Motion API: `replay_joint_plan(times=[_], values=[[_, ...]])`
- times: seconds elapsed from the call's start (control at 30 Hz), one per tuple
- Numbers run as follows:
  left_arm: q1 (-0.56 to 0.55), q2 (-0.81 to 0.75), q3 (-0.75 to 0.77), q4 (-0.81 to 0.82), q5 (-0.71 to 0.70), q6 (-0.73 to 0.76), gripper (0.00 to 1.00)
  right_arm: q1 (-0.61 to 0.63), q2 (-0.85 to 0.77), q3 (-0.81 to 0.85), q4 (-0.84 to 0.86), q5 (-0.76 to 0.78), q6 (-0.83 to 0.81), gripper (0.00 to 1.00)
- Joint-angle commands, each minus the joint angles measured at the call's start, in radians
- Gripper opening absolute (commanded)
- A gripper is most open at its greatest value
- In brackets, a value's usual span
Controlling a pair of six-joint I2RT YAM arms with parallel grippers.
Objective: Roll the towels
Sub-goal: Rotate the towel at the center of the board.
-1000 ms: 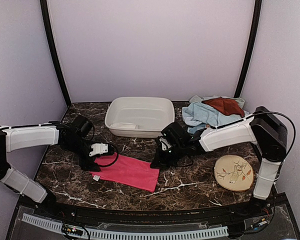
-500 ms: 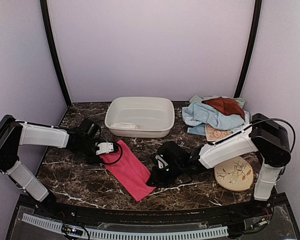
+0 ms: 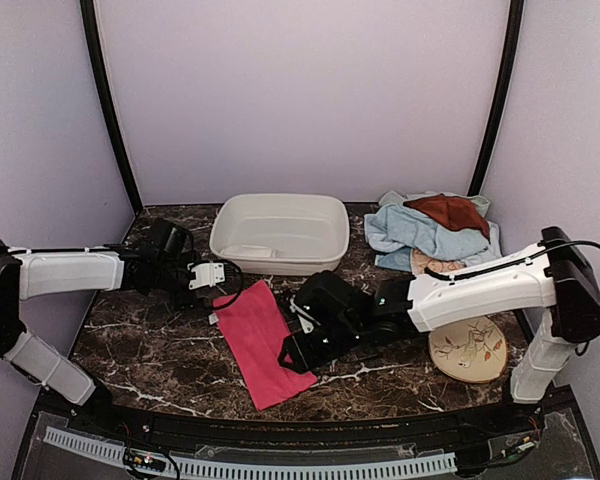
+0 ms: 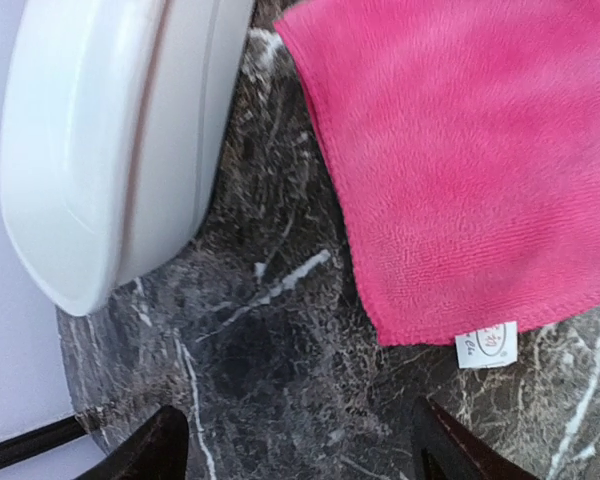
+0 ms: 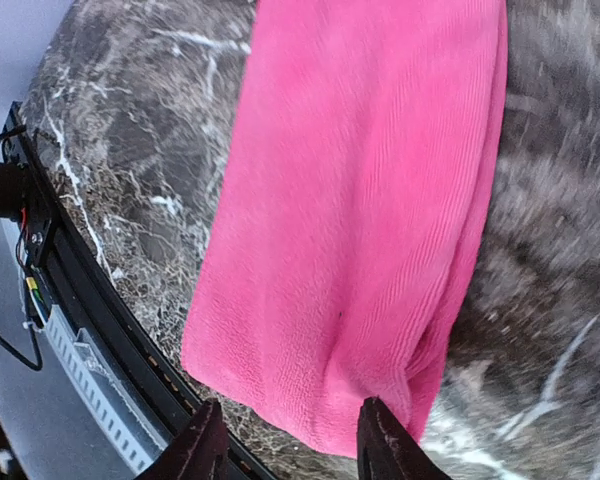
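Bright pink long cloth towel (image 3: 255,340) lies flat and slantwise on the dark marbled surface (image 3: 380,385), just in front of the white rectangular plastic basin (image 3: 280,232). Left fingers (image 4: 166,446) stand spread wide near its labelled corner, gripping nothing. Right fingers (image 5: 206,446) are parted over its end by the front edge, released. A light blue towel (image 3: 420,232) and a rust-brown towel (image 3: 448,211) are heaped at back right.
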State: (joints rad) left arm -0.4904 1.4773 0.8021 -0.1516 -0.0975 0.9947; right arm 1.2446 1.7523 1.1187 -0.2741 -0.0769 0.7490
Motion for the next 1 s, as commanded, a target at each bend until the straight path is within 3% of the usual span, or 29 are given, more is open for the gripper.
replay_joint_plan(times=[0.0,0.1,0.2,0.27,0.4,0.5,0.57,0.63,0.73,0.97], values=[[0.013,-0.148,-0.002,-0.157,0.191,-0.026,0.80,0.007,-0.113,0.049,-0.037,0.182,-0.370,0.48],[0.013,-0.156,0.026,-0.216,0.280,-0.096,0.80,0.016,-0.149,0.041,-0.016,0.339,-0.537,0.55],[0.010,-0.106,0.060,-0.229,0.319,-0.159,0.79,0.015,-0.223,0.044,-0.026,0.634,-0.550,0.61],[0.004,-0.034,0.092,-0.239,0.326,-0.186,0.77,0.014,-0.311,-0.041,0.086,0.786,-0.525,0.96],[-0.022,0.077,0.152,-0.238,0.334,-0.203,0.74,-0.015,-0.429,-0.251,0.304,0.709,-0.566,1.00],[-0.052,0.153,0.188,-0.219,0.324,-0.205,0.73,-0.002,-0.429,-0.288,0.292,0.709,-0.566,1.00],[-0.065,0.203,0.212,-0.209,0.316,-0.206,0.72,0.004,-0.403,-0.262,0.237,0.395,-0.778,0.72],[-0.076,0.253,0.233,-0.199,0.300,-0.201,0.72,0.015,-0.372,-0.254,0.221,0.280,-0.825,0.63],[-0.093,0.323,0.267,-0.173,0.263,-0.177,0.71,0.078,-0.325,-0.273,0.244,0.231,-0.948,0.56],[-0.096,0.359,0.302,-0.159,0.174,-0.085,0.71,0.159,-0.172,-0.253,0.236,0.331,-1.114,0.48]])
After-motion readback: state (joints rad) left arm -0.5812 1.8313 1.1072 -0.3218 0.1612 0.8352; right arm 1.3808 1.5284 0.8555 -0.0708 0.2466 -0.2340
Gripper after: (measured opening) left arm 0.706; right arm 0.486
